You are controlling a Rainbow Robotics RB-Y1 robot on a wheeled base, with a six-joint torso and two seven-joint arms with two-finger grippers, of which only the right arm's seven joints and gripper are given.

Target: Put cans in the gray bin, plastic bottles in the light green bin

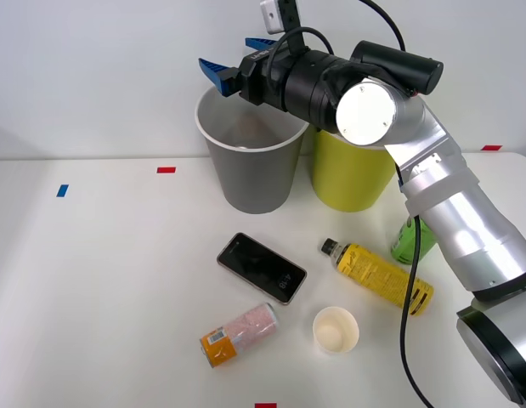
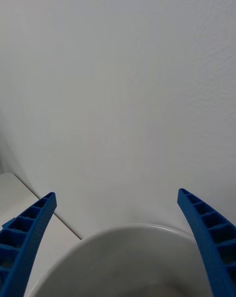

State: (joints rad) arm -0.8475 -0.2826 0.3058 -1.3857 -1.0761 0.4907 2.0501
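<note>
The right gripper point(image 1: 241, 59) hangs over the mouth of the gray bin point(image 1: 250, 174), its jaws spread wide and empty; in the wrist view the two blue fingers point(image 2: 27, 233) stand far apart above the bin's white rim point(image 2: 142, 228). The gray bin stands at the counter's point(image 1: 101, 280) far edge, with the light green bin point(image 1: 352, 183) just beside it. The pale pink can point(image 1: 239, 334) lies on its side near the counter's front edge, beside a white paper cup point(image 1: 335, 330). The yellow bottle point(image 1: 377, 274) lies toward the right side, a green-labelled bottle point(image 1: 413, 240) partly hidden behind the arm. A black phone point(image 1: 261, 267) lies mid-counter.
</note>
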